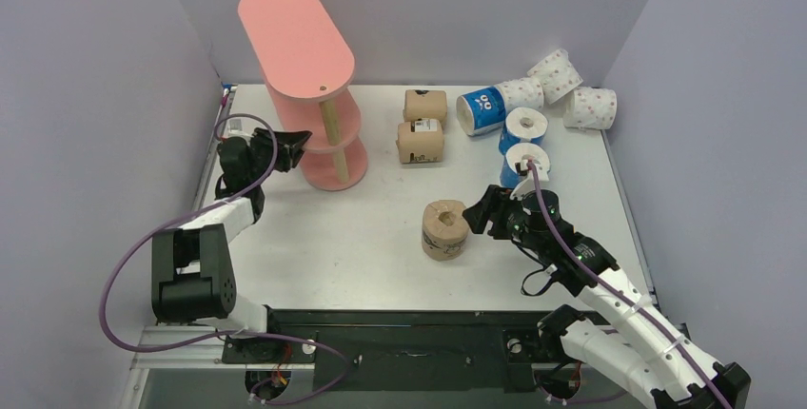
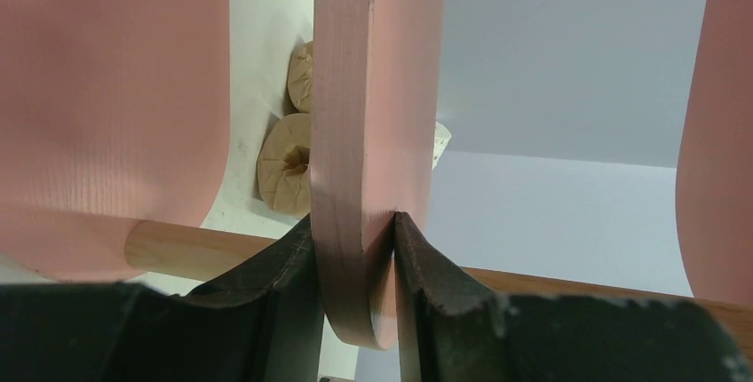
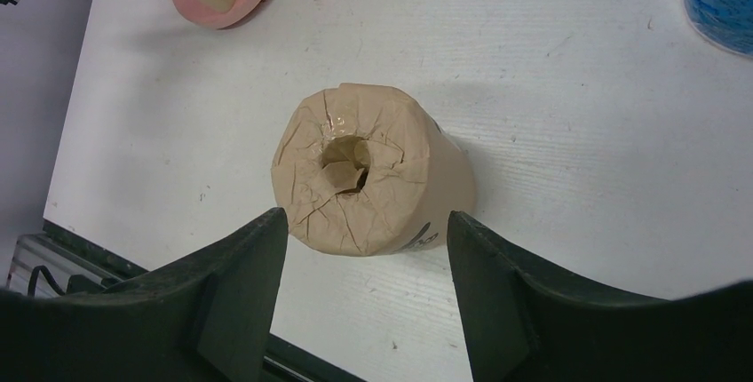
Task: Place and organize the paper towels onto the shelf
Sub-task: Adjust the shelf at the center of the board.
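The salmon-pink shelf (image 1: 295, 38) stands at the back left with nothing on its boards. My left gripper (image 1: 293, 145) is shut on the rounded edge of its middle board (image 2: 373, 89), one jaw pressed against each face. One brown paper towel roll (image 1: 444, 229) stands upright mid-table. My right gripper (image 1: 481, 214) is open just right of it. In the right wrist view that roll (image 3: 364, 169) sits ahead of the open right gripper (image 3: 366, 216), untouched by the fingers.
Two more brown rolls (image 1: 424, 105) (image 1: 421, 141) lie right of the shelf. Three blue rolls (image 1: 481, 109) (image 1: 523, 126) (image 1: 523, 162) and three white pink-dotted rolls (image 1: 555, 71) (image 1: 590, 107) (image 1: 521, 93) cluster at the back right. Grey walls enclose the table.
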Motion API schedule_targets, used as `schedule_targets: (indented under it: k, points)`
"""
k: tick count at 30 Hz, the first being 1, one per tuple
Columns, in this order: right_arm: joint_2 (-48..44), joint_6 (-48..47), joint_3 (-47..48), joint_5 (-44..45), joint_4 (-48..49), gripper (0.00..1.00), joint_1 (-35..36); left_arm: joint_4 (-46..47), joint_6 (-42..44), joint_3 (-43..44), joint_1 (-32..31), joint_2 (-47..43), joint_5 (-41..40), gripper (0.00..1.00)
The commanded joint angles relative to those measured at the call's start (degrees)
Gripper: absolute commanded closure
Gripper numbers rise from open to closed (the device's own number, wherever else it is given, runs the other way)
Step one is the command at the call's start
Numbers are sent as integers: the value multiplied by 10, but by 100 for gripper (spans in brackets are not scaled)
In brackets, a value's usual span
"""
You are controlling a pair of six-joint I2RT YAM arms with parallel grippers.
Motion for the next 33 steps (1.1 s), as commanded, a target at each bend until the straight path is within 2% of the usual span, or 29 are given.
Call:
schedule_targets:
  k: [1,20,30,32,33]
  points:
    - [-13,-7,4,5,9,38,-3,-9,44,14,0,-59,50,100]
    - [3,-44,29,26,-37,37,-2,-204,107,-120,5,-282,154,100]
    - [14,-36,36,33,-49,27,-1,-284,152,-175,5,-352,157,100]
    - [23,-32,41,45,-53,25,0,-309,167,-168,4,-367,132,90]
    - [26,-31,44,48,-54,25,-1,-322,170,-166,5,-376,118,78]
